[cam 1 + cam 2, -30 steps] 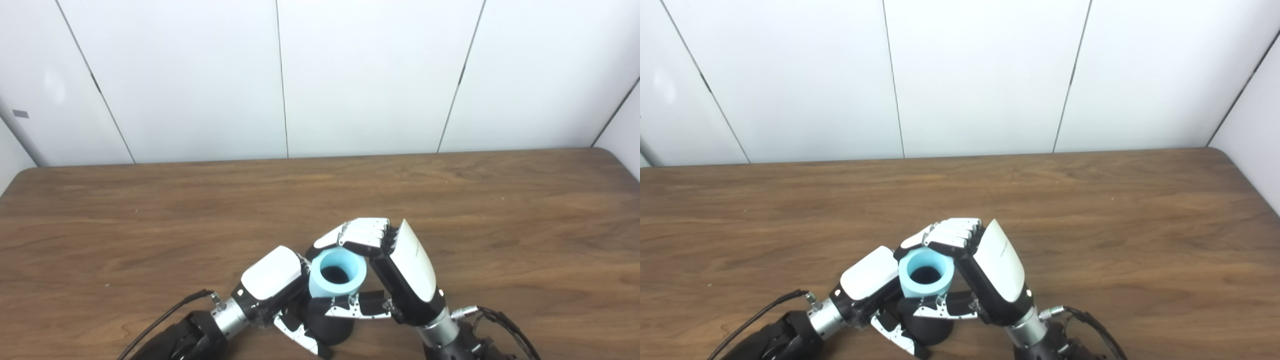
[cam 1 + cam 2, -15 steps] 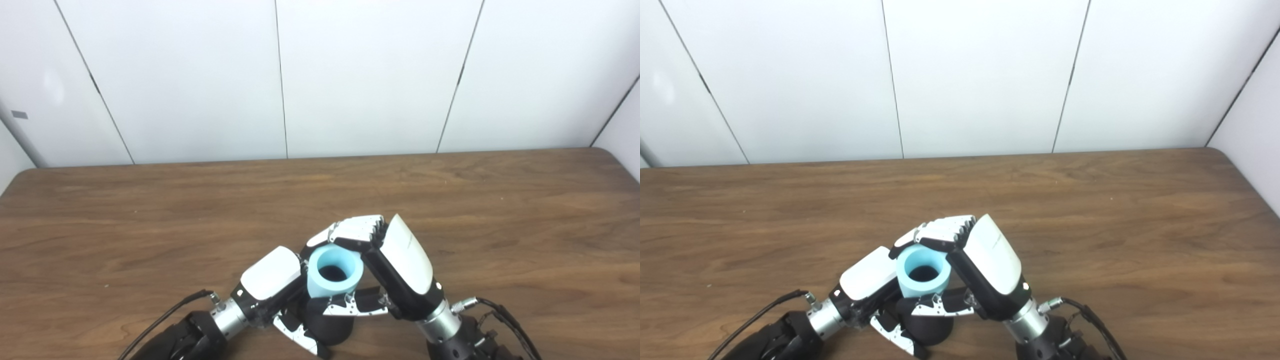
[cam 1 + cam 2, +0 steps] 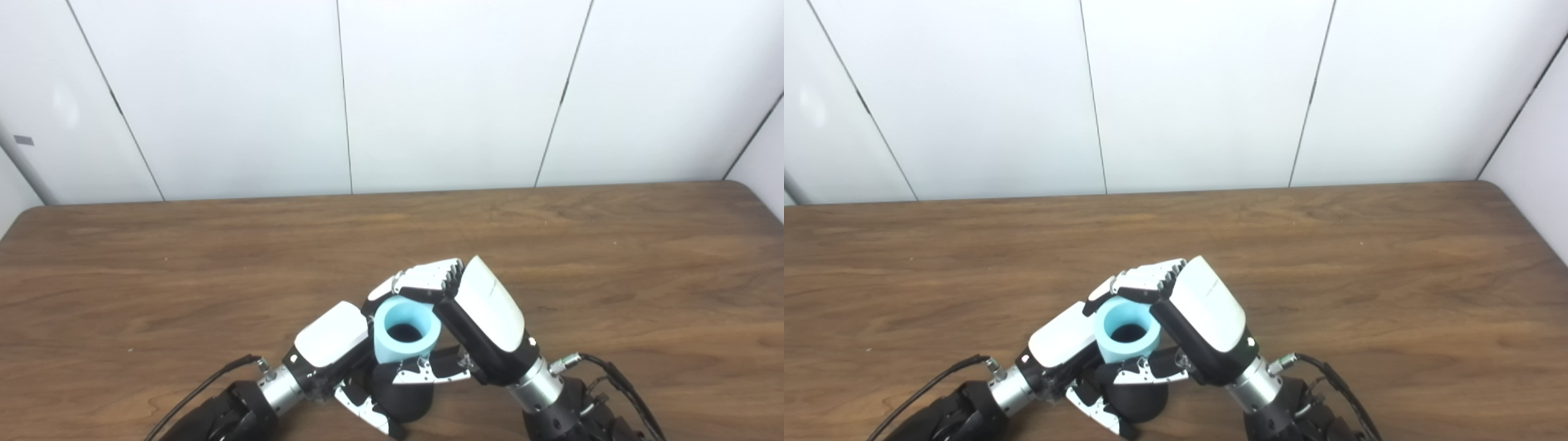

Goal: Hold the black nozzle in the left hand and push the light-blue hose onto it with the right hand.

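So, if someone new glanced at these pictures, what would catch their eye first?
Probably the light-blue hose, a short bright tube with its open end facing up, low in the middle of the brown wooden table. The right hand is wrapped around it from behind, and the left hand grips the black nozzle right beneath it. White wall panels fill everything behind.

The table (image 3: pixel 184 269) is made of brown wood with darker wavy lines running across it. Its far edge sits right against the white wall (image 3: pixel 245 92). The black nozzle (image 3: pixel 401 398) looks to stand on the table near the front edge, but its bottom is partly hidden, so that is not sure.
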Controlling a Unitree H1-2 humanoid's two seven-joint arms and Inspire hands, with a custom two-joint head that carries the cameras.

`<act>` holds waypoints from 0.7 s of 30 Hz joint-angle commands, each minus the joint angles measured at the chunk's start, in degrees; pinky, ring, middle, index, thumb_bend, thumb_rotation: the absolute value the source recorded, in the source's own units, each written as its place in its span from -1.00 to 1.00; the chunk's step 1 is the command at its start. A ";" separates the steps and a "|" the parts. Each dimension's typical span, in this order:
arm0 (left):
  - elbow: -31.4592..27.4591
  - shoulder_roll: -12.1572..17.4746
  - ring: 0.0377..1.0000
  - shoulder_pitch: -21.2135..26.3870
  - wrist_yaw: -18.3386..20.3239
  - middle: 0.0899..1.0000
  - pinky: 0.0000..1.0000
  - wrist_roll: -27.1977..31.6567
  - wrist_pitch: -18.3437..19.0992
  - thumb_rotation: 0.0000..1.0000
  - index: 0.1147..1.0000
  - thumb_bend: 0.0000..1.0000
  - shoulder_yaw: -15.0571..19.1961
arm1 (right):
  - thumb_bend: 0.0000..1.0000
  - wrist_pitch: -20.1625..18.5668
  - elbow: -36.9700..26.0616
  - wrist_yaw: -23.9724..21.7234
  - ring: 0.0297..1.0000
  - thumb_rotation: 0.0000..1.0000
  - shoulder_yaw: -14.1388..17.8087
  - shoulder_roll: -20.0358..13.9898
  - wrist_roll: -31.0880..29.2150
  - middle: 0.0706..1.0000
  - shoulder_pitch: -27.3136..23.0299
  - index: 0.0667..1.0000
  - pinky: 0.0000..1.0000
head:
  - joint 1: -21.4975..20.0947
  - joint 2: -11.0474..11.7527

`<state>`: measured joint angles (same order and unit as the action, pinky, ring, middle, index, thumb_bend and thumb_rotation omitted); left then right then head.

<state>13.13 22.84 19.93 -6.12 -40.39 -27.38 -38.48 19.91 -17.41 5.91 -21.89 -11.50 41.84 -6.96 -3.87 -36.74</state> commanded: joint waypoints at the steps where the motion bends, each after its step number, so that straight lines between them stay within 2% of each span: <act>1: 3.82 -0.76 -0.48 -4.90 2.20 -0.30 -0.55 -1.96 0.49 -1.00 -0.08 0.03 -2.92 | 0.01 -0.63 0.58 -3.32 -0.31 -1.00 -0.51 0.02 0.92 -0.08 0.15 0.04 -0.50 | 0.03 -0.08; 6: 3.77 -0.74 -0.47 -4.99 2.63 -0.30 -0.54 -1.77 0.49 -1.00 -0.08 0.03 -2.76 | 0.01 -2.19 0.26 -6.13 -0.30 -1.00 -0.64 0.12 -0.59 -0.08 0.34 0.05 -0.49 | -0.02 -0.09; 10: 3.85 -0.82 -0.52 -5.03 2.76 -0.32 -0.58 -1.88 0.51 -1.00 -0.09 0.03 -2.70 | 0.00 -3.64 0.17 -8.49 -0.36 -1.00 -0.46 -0.21 -3.87 -0.14 -0.32 0.06 -0.60 | -0.02 -0.08; 12: 3.76 -0.86 -0.50 -5.09 2.95 -0.32 -0.57 -2.08 0.52 -1.00 -0.09 0.03 -2.59 | 0.02 -4.56 -0.12 -9.82 -0.31 -1.00 -0.23 -0.28 -5.63 -0.07 -0.54 -0.07 -0.65 | 0.00 -0.08; 13: 3.81 -0.85 -0.51 -5.06 2.66 -0.32 -0.58 -2.07 0.51 -1.00 -0.09 0.03 -2.71 | 0.01 -5.10 -0.33 -10.48 -0.35 -1.00 -0.10 -0.29 -6.35 -0.12 -0.63 -0.01 -0.65 | 0.00 -0.08; 15: 3.94 -0.83 -0.52 -5.01 2.28 -0.32 -0.58 -1.96 0.49 -1.00 -0.09 0.03 -2.89 | 0.02 -6.06 -0.71 -11.50 -0.31 -1.00 0.04 -0.34 -7.36 -0.07 -0.75 -0.09 -0.68 | 0.00 -0.08; 18: 3.76 -0.79 -0.51 -5.04 2.84 -0.32 -0.58 -2.00 0.50 -1.00 -0.09 0.03 -2.79 | 0.03 -7.70 -1.44 -13.08 -0.30 -1.00 0.31 -0.33 -9.34 -0.07 -0.76 -0.11 -0.70 | 0.00 -0.08; 19: 3.79 -0.74 -0.51 -4.99 2.74 -0.32 -0.58 -2.01 0.49 -1.00 -0.09 0.03 -2.91 | 0.04 -8.23 -1.69 -13.52 -0.50 -1.00 0.40 -0.34 -9.99 -0.10 -0.74 -0.11 -0.73 | 0.00 -0.08; 21: 3.94 -0.69 -0.51 -4.89 2.63 -0.32 -0.57 -2.05 0.49 -1.00 -0.09 0.03 -3.02 | 0.05 -9.20 -2.07 -14.41 -0.66 -1.00 0.62 -0.30 -11.13 -0.13 -0.70 -0.11 -0.75 | -0.01 0.01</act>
<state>13.13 22.82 19.91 -6.08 -40.65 -27.38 -38.48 12.58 -19.54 -4.77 -20.77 -11.14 30.80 -7.80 -3.87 -36.74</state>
